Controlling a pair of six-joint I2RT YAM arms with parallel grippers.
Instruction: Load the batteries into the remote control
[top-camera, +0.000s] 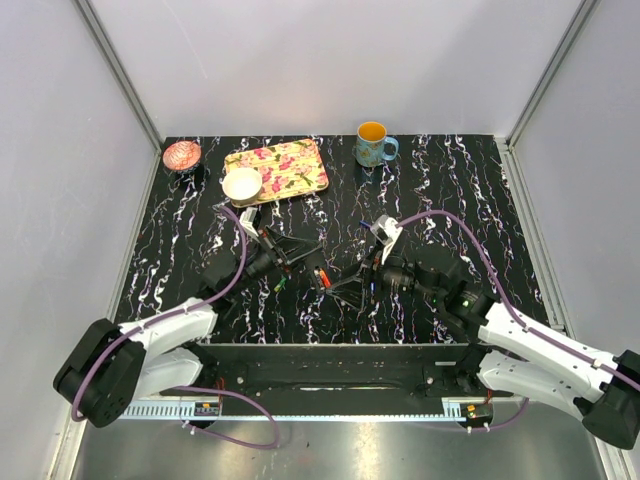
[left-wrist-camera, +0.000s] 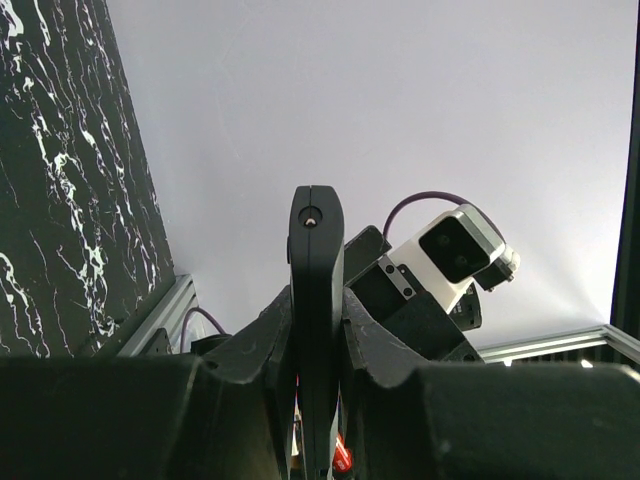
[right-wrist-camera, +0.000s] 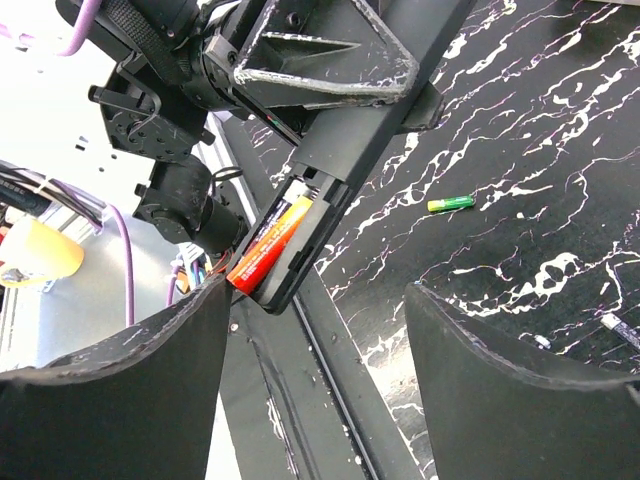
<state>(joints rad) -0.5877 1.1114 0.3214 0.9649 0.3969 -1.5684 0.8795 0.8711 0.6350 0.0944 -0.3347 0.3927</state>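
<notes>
Where the two arms meet above the middle of the table, the slim, flat black plastic remote control (right-wrist-camera: 335, 185) is lifted off the surface, clamped edge-on between the fingers of the left gripper (left-wrist-camera: 317, 350). Its battery compartment lies open toward the right wrist camera, and a small orange-red battery (right-wrist-camera: 266, 244) sits lengthwise inside it, near the free end of the remote. In the top view that battery shows as a bright speck (top-camera: 322, 277) between the two grippers.

The right gripper (right-wrist-camera: 315, 300) hangs just beside the remote's open end with its fingers spread apart and nothing between them.

A tiny slim green battery (right-wrist-camera: 450, 203) lies on its side on the black, white-veined marbled table (top-camera: 480, 190), near the remote but apart from it, and below the left gripper in the top view (top-camera: 280, 285).

Along the far edge of the table, well apart from the arms, stand a rectangular floral-patterned tray (top-camera: 290, 160), a small round white bowl (top-camera: 242, 184) at the tray's near left corner, a pinkish-red patterned bowl (top-camera: 182, 154) to the left, and a teal ceramic mug (top-camera: 373, 147) with an orange inside to the right.
</notes>
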